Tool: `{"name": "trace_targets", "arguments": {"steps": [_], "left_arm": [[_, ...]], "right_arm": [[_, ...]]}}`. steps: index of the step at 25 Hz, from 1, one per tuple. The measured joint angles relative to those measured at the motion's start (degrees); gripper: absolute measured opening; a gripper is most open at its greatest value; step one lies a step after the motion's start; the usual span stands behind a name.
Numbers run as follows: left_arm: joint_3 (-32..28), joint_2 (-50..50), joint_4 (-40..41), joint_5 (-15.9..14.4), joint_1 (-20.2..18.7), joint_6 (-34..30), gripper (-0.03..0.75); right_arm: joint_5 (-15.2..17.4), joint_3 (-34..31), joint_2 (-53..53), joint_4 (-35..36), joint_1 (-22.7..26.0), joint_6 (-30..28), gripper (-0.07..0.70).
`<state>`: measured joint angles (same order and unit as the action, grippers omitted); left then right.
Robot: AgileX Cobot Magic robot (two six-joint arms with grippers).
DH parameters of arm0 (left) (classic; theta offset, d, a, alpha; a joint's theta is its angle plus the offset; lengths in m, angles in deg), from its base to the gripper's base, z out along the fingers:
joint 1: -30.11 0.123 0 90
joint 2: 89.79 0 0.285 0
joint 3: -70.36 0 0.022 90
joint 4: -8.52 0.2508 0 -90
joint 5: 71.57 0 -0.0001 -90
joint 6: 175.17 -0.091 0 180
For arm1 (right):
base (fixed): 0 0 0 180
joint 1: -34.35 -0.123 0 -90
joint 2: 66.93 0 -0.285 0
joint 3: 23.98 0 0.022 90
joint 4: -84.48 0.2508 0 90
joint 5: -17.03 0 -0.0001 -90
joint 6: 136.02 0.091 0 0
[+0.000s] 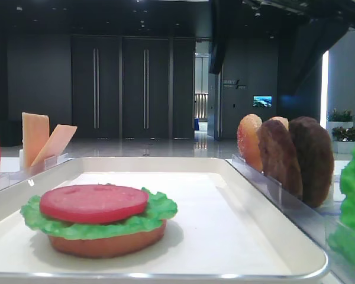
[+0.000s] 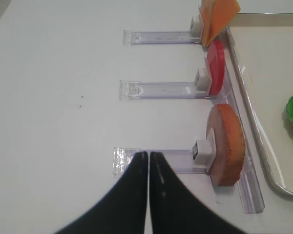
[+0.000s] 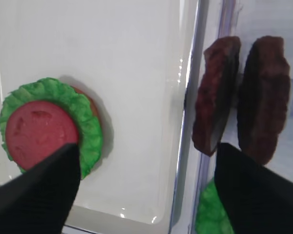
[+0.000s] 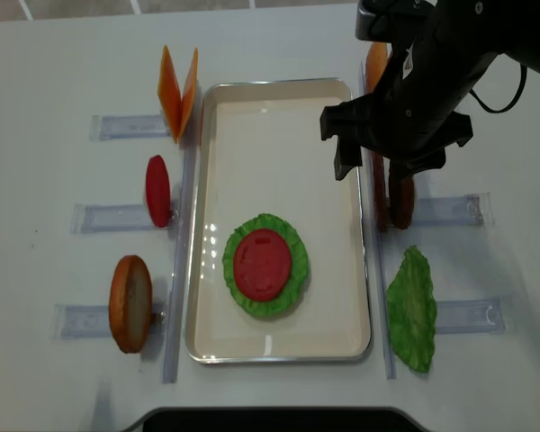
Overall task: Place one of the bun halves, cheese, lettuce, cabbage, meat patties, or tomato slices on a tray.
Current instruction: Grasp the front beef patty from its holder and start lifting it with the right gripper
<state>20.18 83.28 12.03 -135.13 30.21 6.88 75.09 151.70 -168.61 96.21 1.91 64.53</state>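
Observation:
A white tray [image 4: 279, 346] holds a stack of a flat bun base, green lettuce [image 4: 292, 270] and a red tomato slice [image 4: 262, 265]. Two dark-brown meat patties [image 3: 217, 97] stand on edge in a clear rack just right of the tray. My right gripper [image 3: 146, 190] hangs open above the tray's right rim, beside the patties, with nothing between its fingers. My left gripper [image 2: 149, 156] is shut and empty over the table left of the tray, near an upright bun half [image 2: 227, 144]. In the overhead view the right arm [image 4: 414, 81] covers part of the patties.
Clear racks left of the tray hold cheese slices [image 4: 178, 90], a tomato slice [image 4: 157, 191] and a bun half [image 4: 130, 303]. On the right stand another bun half [image 1: 249, 141] and a lettuce leaf [image 4: 411, 310].

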Motion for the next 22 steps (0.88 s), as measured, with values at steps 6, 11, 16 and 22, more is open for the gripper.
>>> {"name": "trace_targets", "arguments": {"steps": [6, 11, 16, 22], "left_arm": [[0.0, 0.0, 0.0, 0.0, 0.0, 0.0, 0.0], [0.0, 0.0, 0.0, 0.0, 0.0, 0.0, 0.0], [0.0, 0.0, 0.0, 0.0, 0.0, 0.0, 0.0], [0.0, 0.0, 0.0, 0.0, 0.0, 0.0, 0.0]], "right_arm": [[-1.9, 0.1, -1.6, -0.1, 0.0, 0.0, 0.538], [-2.1, 0.3, -3.1, -0.8, 0.0, 0.0, 0.538], [-2.1, 0.3, -4.2, -1.7, 0.0, 0.0, 0.538], [-2.4, 0.3, -4.8, -2.4, 0.0, 0.0, 0.538]]}}
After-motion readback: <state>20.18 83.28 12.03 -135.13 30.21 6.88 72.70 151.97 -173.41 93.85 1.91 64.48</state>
